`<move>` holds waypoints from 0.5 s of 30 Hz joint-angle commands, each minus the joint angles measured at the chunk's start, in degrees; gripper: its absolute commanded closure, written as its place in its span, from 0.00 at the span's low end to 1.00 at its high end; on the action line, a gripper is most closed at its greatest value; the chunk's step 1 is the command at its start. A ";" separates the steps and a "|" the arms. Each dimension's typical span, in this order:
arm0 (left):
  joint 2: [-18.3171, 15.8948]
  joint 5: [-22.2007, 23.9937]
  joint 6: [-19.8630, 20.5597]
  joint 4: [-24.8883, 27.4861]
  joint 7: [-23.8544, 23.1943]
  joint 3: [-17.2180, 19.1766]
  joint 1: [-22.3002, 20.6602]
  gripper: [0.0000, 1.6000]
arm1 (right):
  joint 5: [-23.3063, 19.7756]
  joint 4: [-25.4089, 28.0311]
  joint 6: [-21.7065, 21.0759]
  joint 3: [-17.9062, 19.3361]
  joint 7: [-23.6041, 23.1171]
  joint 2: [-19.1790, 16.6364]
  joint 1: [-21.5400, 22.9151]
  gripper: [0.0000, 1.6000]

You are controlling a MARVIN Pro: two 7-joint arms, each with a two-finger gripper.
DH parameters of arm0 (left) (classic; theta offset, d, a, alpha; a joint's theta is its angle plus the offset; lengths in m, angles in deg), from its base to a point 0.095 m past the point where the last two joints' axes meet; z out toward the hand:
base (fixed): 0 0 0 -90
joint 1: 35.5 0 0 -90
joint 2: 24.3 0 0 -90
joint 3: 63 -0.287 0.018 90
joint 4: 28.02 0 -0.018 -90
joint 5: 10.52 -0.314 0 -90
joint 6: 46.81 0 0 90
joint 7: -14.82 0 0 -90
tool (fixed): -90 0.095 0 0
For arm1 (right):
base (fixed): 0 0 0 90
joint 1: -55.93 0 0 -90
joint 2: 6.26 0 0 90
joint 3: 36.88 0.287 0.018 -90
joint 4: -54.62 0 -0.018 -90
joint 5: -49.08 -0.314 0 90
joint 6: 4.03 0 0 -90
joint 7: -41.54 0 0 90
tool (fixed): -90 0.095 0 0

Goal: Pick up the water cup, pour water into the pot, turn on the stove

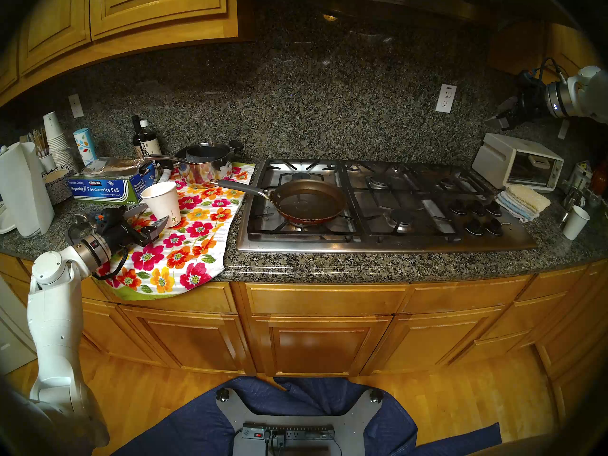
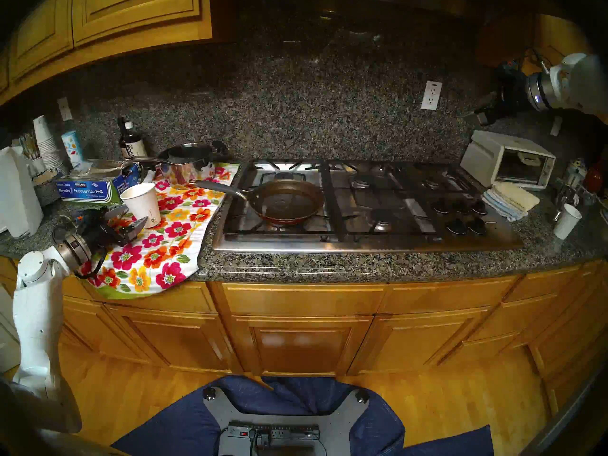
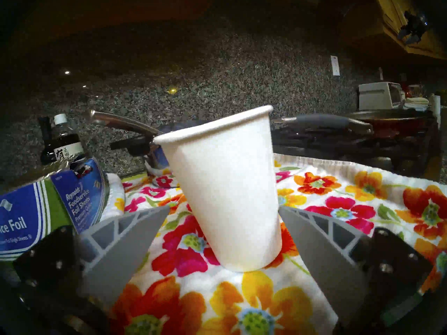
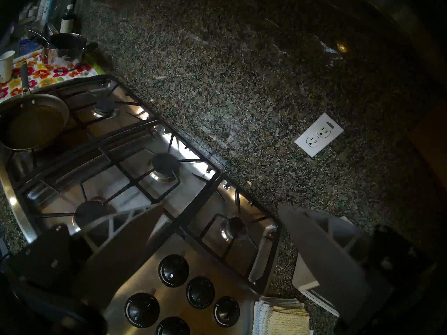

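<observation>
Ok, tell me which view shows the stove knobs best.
The right wrist view: the five black knobs sit close below the camera, with dial markings visible. Both head views show the knobs small and dark at the cooktop's right front. The left wrist view doesn't show them.
</observation>
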 commanded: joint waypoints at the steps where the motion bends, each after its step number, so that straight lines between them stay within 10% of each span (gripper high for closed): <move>1: -1.06 0.99 0.20 2.55 -0.79 1.36 -0.15 0.00 | -0.31 -1.56 0.05 0.02 0.13 0.40 1.82 0.00; 15: -0.72 1.06 2.37 5.55 -2.19 2.83 1.97 0.00 | -0.31 -1.56 0.05 0.02 0.13 0.40 1.82 0.00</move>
